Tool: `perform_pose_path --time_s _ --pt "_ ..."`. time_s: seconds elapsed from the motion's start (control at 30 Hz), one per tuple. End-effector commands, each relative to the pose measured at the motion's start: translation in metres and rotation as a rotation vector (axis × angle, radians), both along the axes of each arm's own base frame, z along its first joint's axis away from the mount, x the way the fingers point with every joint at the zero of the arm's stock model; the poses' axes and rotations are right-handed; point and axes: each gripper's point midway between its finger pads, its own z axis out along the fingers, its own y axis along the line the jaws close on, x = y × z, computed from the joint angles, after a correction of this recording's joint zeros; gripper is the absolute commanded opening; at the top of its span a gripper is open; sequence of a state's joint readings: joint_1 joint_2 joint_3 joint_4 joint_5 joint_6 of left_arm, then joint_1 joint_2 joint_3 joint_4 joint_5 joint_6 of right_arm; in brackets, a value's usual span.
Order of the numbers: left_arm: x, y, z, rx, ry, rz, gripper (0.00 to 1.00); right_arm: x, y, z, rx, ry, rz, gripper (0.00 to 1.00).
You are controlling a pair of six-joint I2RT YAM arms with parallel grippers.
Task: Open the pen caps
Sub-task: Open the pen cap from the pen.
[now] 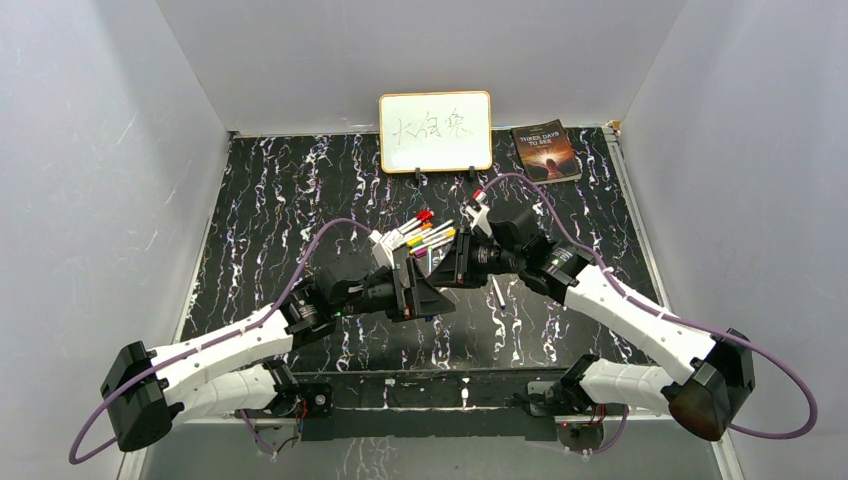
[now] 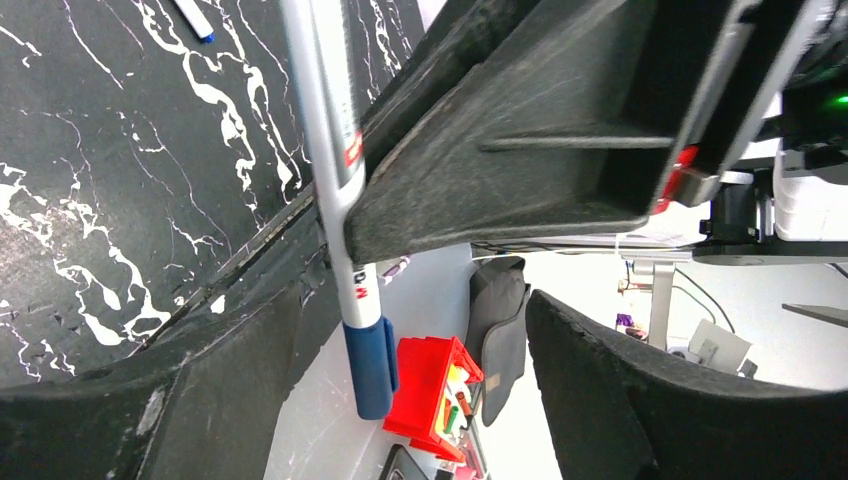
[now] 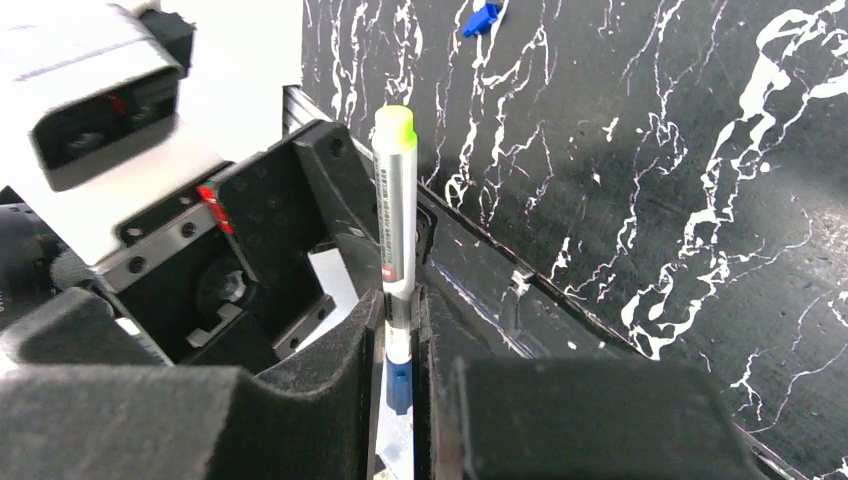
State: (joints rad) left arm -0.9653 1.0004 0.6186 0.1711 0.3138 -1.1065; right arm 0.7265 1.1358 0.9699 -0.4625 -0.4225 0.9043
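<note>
My right gripper [image 3: 400, 300] is shut on a white pen [image 3: 396, 215], held above the table with its yellow-green end [image 3: 395, 125] pointing away. The pen's blue cap [image 2: 370, 365] sticks out past the right fingers [image 2: 520, 130]. My left gripper [image 2: 420, 330] is open, and the blue cap sits between its jaws, close to one finger [image 2: 150, 400]. In the top view the two grippers meet mid-table, left [image 1: 425, 285] and right [image 1: 450, 262]. Several capped pens [image 1: 425, 235] lie bunched just behind them, one with a red cap [image 1: 424, 215].
One loose pen [image 1: 497, 293] lies on the black marbled table [image 1: 280, 200] right of the grippers. A small blue cap [image 3: 482, 17] rests on the table. A whiteboard [image 1: 435, 132] and a book [image 1: 545, 152] stand at the back edge. White walls enclose three sides.
</note>
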Motion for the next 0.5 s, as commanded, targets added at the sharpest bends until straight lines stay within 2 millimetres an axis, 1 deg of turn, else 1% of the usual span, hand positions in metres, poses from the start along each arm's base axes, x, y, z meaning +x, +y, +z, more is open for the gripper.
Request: perform_pose_path --time_s 0.0,0.03,0.13,0.23,0.27,0.3,0.47 --pt "-0.0027 -0.0003 0.0154 -0.067 -0.031 0.004 0.77 -0.0027 0.008 0.0195 0.112 -0.011 -0.009 0.0" --pt "-0.0016 -0.0002 0.0163 -0.074 -0.032 0.012 0.75 -0.0019 0.0072 0.0199 0.114 -0.01 -0.019 0.0" --pt "-0.0005 -0.0016 0.0164 -0.081 -0.035 0.024 0.65 -0.0007 0.0044 0.0214 0.144 0.0 -0.065 0.0" --pt "-0.0011 -0.0034 0.0145 -0.08 -0.032 0.024 0.52 -0.0008 0.0016 0.0234 0.178 0.011 -0.104 0.0" --pt "-0.0015 -0.004 0.0133 -0.077 -0.03 0.021 0.5 -0.0014 0.0016 0.022 0.179 0.017 -0.104 0.0" --pt "-0.0019 -0.0046 0.0123 -0.075 -0.029 0.019 0.44 -0.001 0.0018 0.0215 0.182 0.02 -0.108 0.0" --pt "-0.0022 -0.0049 0.0108 -0.073 -0.025 0.02 0.37 0.0002 -0.0002 0.0218 0.181 0.019 -0.123 0.0"
